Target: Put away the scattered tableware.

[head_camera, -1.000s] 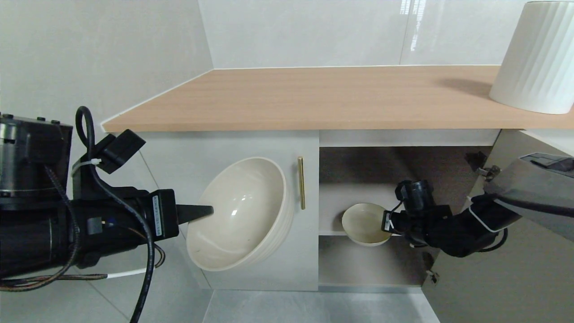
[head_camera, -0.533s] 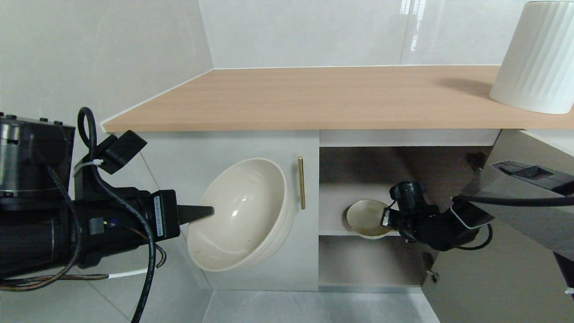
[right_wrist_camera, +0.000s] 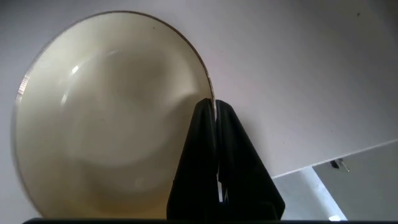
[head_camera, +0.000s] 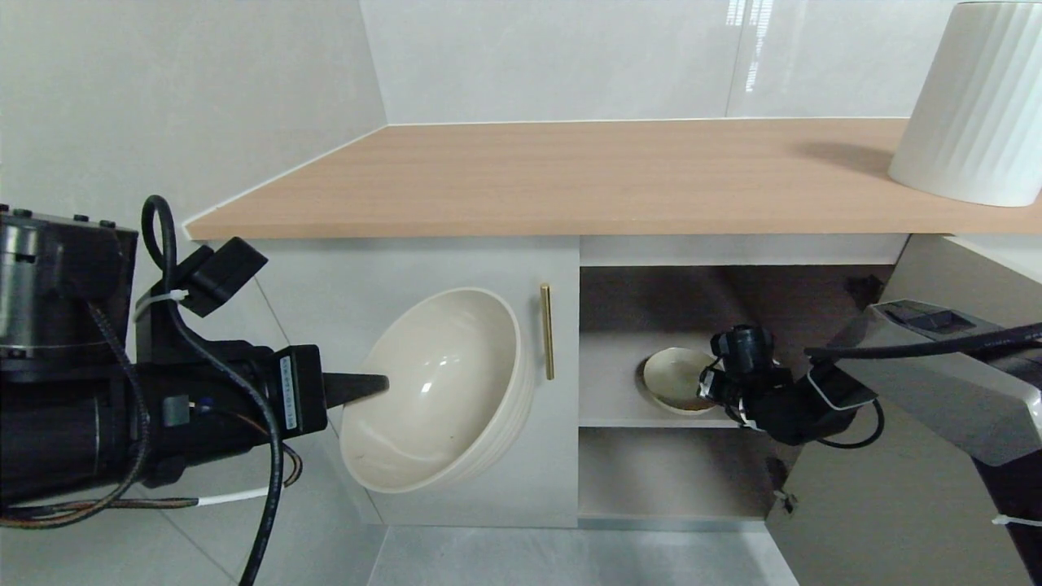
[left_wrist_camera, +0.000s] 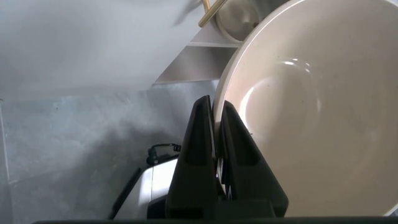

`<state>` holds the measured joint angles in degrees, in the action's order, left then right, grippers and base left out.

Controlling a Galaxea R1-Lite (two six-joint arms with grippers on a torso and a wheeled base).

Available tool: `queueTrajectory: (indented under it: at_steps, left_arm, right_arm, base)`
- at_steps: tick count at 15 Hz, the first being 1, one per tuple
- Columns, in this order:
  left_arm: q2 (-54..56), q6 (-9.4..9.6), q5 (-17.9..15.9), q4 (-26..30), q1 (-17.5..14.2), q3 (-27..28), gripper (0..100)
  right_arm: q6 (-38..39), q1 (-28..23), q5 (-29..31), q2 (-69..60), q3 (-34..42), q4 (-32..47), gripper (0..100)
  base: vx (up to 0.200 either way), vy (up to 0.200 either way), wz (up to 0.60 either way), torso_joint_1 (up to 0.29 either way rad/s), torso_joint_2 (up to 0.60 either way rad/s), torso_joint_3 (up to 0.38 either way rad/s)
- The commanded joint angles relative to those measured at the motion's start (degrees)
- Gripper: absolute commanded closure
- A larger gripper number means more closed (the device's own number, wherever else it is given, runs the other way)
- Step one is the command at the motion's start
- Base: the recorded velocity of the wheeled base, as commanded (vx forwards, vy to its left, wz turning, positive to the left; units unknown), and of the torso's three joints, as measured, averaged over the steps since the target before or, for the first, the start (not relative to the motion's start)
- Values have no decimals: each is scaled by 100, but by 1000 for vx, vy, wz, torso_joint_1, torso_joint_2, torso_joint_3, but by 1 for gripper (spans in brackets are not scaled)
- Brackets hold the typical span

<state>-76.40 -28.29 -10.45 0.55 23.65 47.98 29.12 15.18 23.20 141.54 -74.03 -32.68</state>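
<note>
Head view: the left gripper (head_camera: 381, 382) is pinching the rim of a large bowl (head_camera: 440, 391), holding it tilted before the closed cupboard door (head_camera: 342, 277), beside the gold handle (head_camera: 546, 331). The right gripper (head_camera: 710, 382) is holding a small bowl (head_camera: 674, 378) tilted inside the open cupboard, over its upper shelf (head_camera: 610, 391). A white ribbed container (head_camera: 969, 98) is standing on the counter (head_camera: 570, 171). Left wrist view: the fingers are clamping the large bowl's rim, one inside and one outside. Right wrist view: nearly closed fingers are gripping the small bowl's rim above the pale shelf; whether the bowl is touching it cannot be told.
</note>
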Motion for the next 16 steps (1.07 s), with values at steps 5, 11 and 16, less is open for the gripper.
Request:
queueTrajectory:
  at_steps: [5,11,16]
  left_arm:
    - [-7,8,-1,-2,-1,-26,100]
    - [-24,8,-1,-2,-1,-26,100]
    - [-174,307,8,-11,-1,9,100]
  right_arm:
    - [14,-15,9,66,-103,-10,100]
    - [76,-6,36,-48,-32,-247,0]
    - [50,319,-483,-1718,1198,122,0]
  base:
    - [0,0,0,0,0,0]
    - [0,0,0,0,0,0]
    - [0,0,0,0,0,0]
